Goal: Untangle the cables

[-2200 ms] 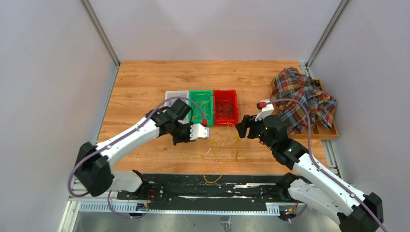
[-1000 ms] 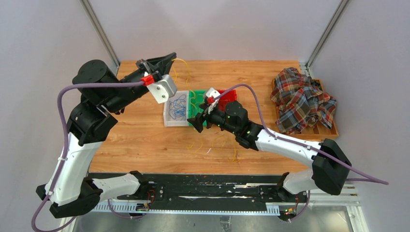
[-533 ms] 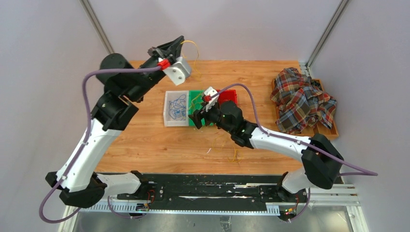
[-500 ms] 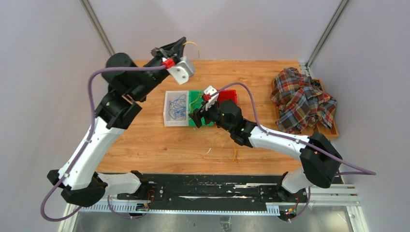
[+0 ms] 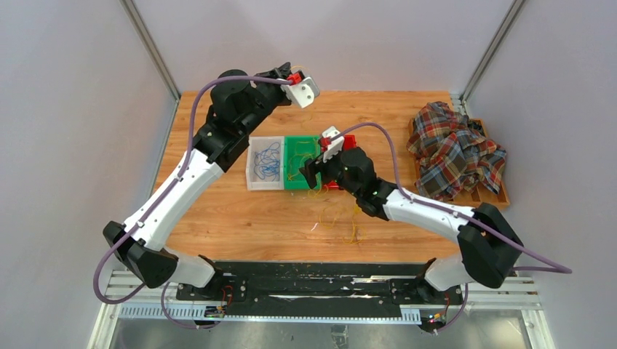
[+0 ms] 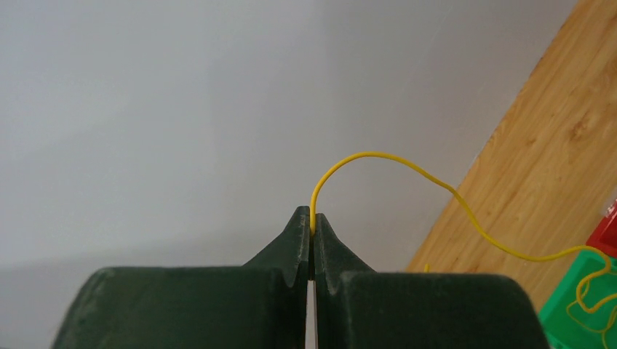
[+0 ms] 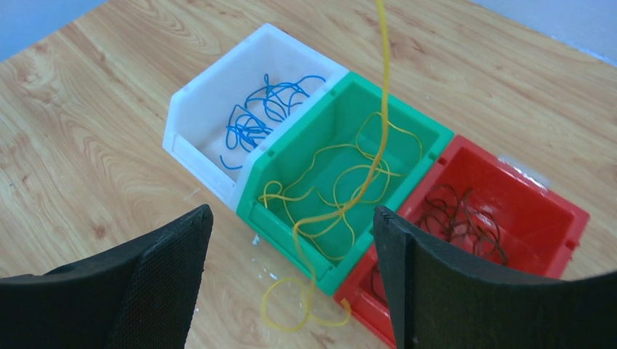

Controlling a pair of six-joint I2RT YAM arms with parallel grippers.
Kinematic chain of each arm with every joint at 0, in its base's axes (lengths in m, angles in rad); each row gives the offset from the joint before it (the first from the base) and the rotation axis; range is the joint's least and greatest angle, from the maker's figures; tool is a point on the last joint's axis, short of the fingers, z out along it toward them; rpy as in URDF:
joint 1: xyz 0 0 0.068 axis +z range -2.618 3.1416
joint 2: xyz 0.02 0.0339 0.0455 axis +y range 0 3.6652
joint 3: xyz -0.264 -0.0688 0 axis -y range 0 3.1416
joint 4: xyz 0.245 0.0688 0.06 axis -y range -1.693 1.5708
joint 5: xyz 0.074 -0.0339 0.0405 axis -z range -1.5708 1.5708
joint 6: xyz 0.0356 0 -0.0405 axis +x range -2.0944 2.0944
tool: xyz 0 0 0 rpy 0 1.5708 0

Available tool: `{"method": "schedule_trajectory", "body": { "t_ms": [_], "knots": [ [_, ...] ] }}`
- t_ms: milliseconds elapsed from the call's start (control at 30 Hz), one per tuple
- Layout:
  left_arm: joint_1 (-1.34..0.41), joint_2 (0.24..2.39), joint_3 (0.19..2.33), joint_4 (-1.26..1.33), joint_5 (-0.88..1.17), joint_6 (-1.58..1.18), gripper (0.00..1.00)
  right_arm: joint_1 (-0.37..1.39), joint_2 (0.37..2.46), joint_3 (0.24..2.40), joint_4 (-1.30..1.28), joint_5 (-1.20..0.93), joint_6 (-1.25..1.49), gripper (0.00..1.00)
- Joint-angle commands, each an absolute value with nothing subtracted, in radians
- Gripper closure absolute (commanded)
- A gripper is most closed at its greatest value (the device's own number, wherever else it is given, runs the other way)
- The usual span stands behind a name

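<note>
My left gripper [image 5: 282,70] is raised high over the back of the table and is shut on a thin yellow cable [image 6: 378,156]. The cable hangs down past my right gripper [image 7: 291,218]. Its lower end [image 7: 302,313] lies looped on the wood in front of the green bin [image 7: 251,207]. My right gripper [image 5: 309,173] is open and empty, hovering over the bins. The white bin [image 5: 252,163] holds blue cables [image 7: 255,120]. The green bin [image 5: 289,182] holds yellow cables [image 7: 342,174]. The red bin [image 7: 575,218] holds dark cables [image 7: 466,218]. Loose yellow cables [image 5: 338,218] lie on the table.
A plaid cloth [image 5: 455,145] lies on a wooden tray [image 5: 502,198] at the back right. A black rail [image 5: 305,280] runs along the near edge. Grey walls close in the sides and back.
My left arm has lifted from the tangle and swung up and toward the back with the yellow cable. My right gripper has moved to the left, above the bins.
</note>
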State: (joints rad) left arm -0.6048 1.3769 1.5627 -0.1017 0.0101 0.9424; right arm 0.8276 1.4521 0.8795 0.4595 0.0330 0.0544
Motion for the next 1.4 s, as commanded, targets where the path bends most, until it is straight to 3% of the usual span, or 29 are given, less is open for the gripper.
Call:
{"method": "schedule_trajectory", "body": {
  "t_ms": [0,367,767,1367],
  "knots": [
    [-0.587,1.397,1.614,-0.019,0.0,0.949,0.99,0.804,1.344,0.8,0.465,0.084,0.091,0.19],
    [-0.558,1.444,1.702,-0.001,0.004,0.982,0.99,0.786,1.148,0.698,0.38,0.133,0.129,0.17],
    [-0.558,1.458,1.723,0.049,-0.001,0.947,1.0,0.783,1.111,0.649,0.376,0.191,0.164,0.18],
    [-0.545,1.472,1.4,-0.062,-0.014,0.882,1.0,0.771,0.999,0.59,0.333,0.256,0.174,0.2]
  ]
}}
